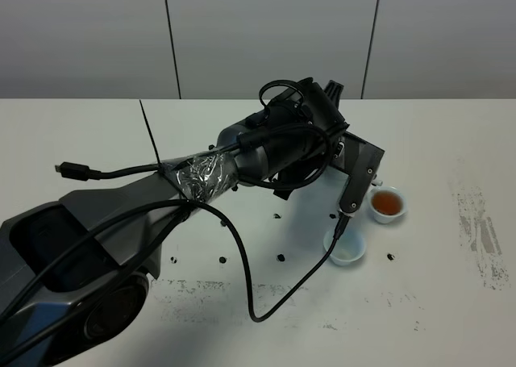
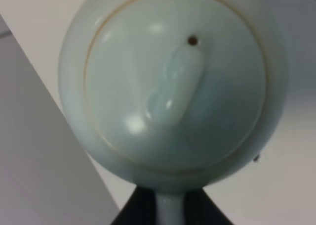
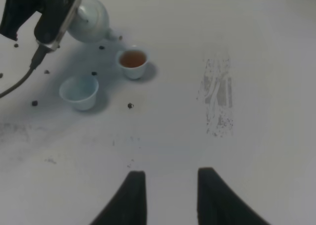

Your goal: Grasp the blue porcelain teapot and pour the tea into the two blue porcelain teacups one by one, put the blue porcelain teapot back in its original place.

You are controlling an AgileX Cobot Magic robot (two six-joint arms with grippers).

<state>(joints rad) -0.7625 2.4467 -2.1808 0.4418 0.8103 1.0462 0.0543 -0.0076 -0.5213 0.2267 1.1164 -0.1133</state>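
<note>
Left tool [image 2: 168, 211] clamped on the blue porcelain teapot [image 2: 173, 86] handle, beside the tea-filled teacup [image 1: 388, 204] and empty teacup [image 1: 345, 248] right of centre; right tool [image 3: 168, 195] parted, empty, above the tabletop [image 3: 256, 151].

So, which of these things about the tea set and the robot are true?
1. One teacup holds reddish-brown tea. True.
2. The other teacup is just as full. False: it looks empty.
3. The left tool grips the teapot by its handle. True.
4. The right tool is carrying a cup. False: it is open and holds nothing, well apart from both cups.
5. The teapot's lid has been taken off. False: it sits in place on the pot.
</note>
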